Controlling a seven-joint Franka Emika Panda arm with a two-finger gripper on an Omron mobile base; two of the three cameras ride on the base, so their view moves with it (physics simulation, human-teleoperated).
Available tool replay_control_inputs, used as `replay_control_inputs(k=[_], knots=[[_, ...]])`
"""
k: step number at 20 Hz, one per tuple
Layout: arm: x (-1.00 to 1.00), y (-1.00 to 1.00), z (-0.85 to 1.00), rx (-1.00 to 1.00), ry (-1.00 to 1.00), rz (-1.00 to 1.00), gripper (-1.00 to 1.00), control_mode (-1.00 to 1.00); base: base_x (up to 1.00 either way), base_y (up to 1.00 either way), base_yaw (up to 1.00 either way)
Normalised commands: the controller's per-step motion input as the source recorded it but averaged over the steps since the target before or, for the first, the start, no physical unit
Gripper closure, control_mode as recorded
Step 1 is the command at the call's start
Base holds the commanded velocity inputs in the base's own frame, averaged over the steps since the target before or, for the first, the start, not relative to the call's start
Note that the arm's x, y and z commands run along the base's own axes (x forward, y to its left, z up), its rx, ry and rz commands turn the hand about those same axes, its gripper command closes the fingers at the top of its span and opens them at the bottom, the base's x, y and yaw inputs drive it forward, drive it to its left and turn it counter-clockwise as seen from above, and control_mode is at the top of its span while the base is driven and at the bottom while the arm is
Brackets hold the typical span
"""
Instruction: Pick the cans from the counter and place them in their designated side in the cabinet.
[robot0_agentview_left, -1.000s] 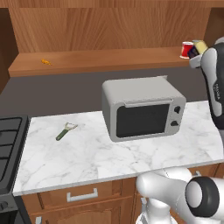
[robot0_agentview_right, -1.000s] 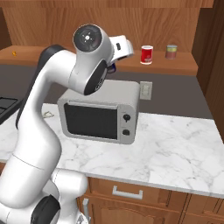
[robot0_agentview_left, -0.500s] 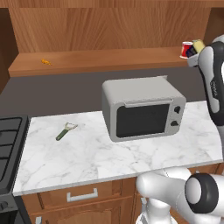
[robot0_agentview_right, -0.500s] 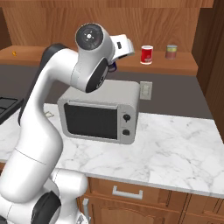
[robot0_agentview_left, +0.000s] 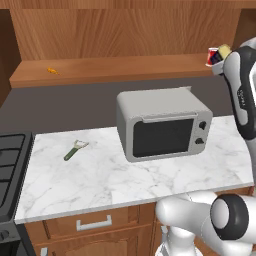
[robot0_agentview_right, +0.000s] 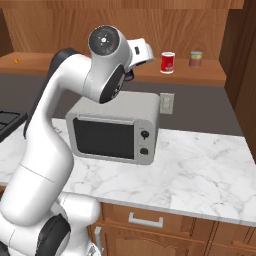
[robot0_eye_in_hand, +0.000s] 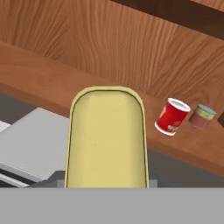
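We counted three cans. One red can (robot0_agentview_right: 168, 62) with a white rim stood upright on the wooden cabinet shelf (robot0_agentview_right: 210, 78), and one pale greenish can (robot0_agentview_right: 196, 59) with a reddish band stood just beside it, nearer the cabinet's right wall. The third, the yellow-topped can (robot0_eye_in_hand: 107, 135), sat clamped in the gripper (robot0_agentview_left: 218, 56), its yellow top filling the middle of the hand view; the jaws were narrowed on it, raised at shelf height above one grey microwave (robot0_agentview_left: 162, 124). The marble counter (robot0_agentview_left: 100, 180) carried that microwave and one green-handled peeler (robot0_agentview_left: 75, 149), well apart. One small orange item (robot0_agentview_left: 52, 70) lay far left on the shelf.
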Motion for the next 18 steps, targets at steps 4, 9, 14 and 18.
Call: replay_control_inputs(k=[4, 9, 14, 18], knots=[[0.13, -0.01, 0.00, 0.00, 0.00, 0.00, 1.00, -1.00, 0.00, 0.00, 0.00], [0.11, -0.03, 0.00, 0.00, 0.00, 0.00, 1.00, -1.00, 0.00, 0.00, 0.00], [0.13, -0.03, 0.00, 0.00, 0.00, 0.00, 1.00, -1.00, 0.00, 0.00, 0.00], [0.13, -0.04, 0.00, 0.00, 0.00, 0.00, 1.00, -1.00, 0.00, 0.00, 0.00]])
